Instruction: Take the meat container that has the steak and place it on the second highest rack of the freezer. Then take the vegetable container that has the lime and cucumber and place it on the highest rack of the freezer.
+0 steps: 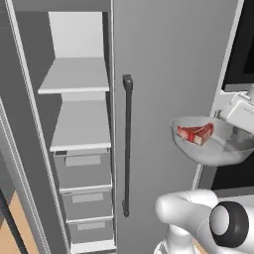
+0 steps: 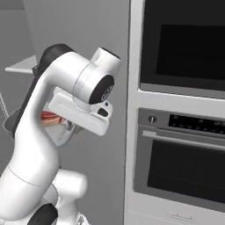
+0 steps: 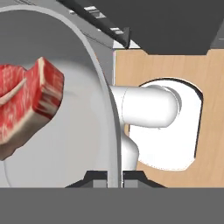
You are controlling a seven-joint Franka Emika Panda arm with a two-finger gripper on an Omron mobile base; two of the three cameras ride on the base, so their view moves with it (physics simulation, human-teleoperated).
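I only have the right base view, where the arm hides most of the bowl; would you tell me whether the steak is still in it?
Observer: Yes. In the left base view the steak lies inside the meat container, which is held up in the air to the right of the door handle.
Operator: Thank you. How does the gripper hold it?
Observer: In the hand view the gripper pinches the container's rim between its fingertips.
Operator: Is the freezer open?
Observer: Yes. The left base view shows the freezer open, with the highest rack and the second rack both bare.
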